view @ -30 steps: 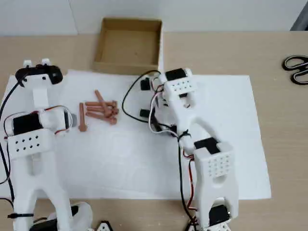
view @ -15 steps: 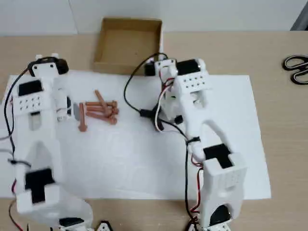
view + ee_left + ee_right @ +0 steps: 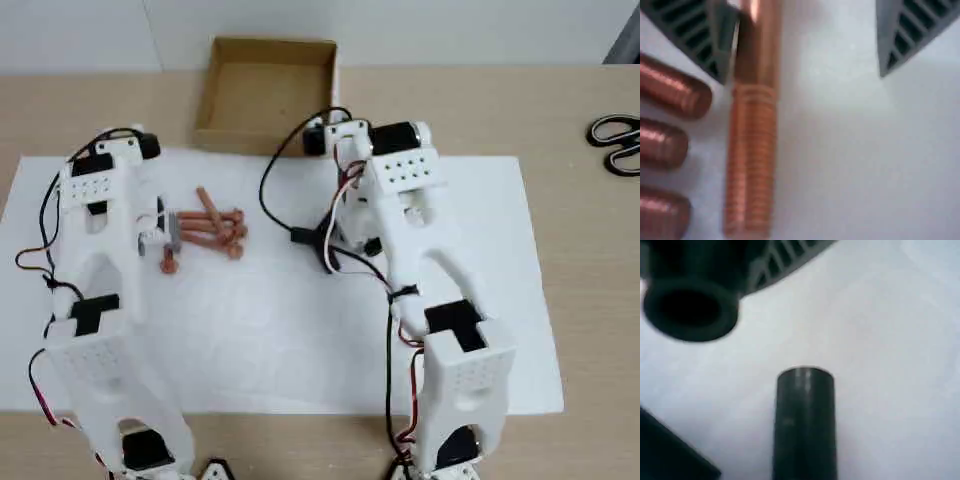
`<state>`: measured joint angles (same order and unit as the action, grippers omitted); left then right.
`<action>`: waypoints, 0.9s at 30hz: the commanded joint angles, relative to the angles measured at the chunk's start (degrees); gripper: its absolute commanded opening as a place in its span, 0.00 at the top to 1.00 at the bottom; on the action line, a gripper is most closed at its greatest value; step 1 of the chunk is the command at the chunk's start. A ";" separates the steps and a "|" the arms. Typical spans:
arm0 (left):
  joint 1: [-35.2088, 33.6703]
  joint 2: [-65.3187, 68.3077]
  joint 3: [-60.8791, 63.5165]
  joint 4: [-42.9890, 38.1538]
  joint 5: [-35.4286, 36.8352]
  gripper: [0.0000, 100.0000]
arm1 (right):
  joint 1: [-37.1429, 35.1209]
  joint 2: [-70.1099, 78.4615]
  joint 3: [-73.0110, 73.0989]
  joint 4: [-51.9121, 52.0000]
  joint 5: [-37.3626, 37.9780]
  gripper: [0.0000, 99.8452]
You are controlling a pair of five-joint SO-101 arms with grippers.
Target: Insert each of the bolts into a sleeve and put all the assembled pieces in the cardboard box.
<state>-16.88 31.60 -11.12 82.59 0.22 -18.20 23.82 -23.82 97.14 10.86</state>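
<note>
So the left hand is down over the lone bolt with its fingers spread wide and nothing pinched yet. The bolt lies flat on the white paper, just beside the other bolts and well apart from the box. In the left wrist view it's touching the inside of one finger, and the other finger is way off to the side. If it were me, I'd nudge the hand sideways first so the bolt sits in the middle of the gap. Closing from here would probably just shove or roll it away from the pile. I'd pinch the smooth shank rather than the thread, so the threaded end stays free to go into a sleeve. I'd also keep the tips low on the paper so it doesn't squirt out. The right hand is near the box. Its wrist view has one black sleeve lying on the paper and another end-on close by. I honestly can't tell if that hand is spread or pinching anything. Nothing looks assembled yet, so this is early days.
</note>
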 commanded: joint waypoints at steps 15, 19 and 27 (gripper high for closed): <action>1.58 0.26 -3.47 2.99 0.53 0.99 | 0.57 -4.44 -1.05 0.92 0.44 0.99; 1.67 -5.98 -8.75 9.23 0.18 0.99 | 0.57 -4.44 -1.05 0.92 0.44 0.99; 3.69 -20.57 -12.79 17.93 -12.75 0.99 | 0.66 -4.44 -1.05 0.92 0.53 0.99</action>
<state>-14.24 18.86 -22.99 98.68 -6.11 -18.20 23.82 -23.82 97.14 10.86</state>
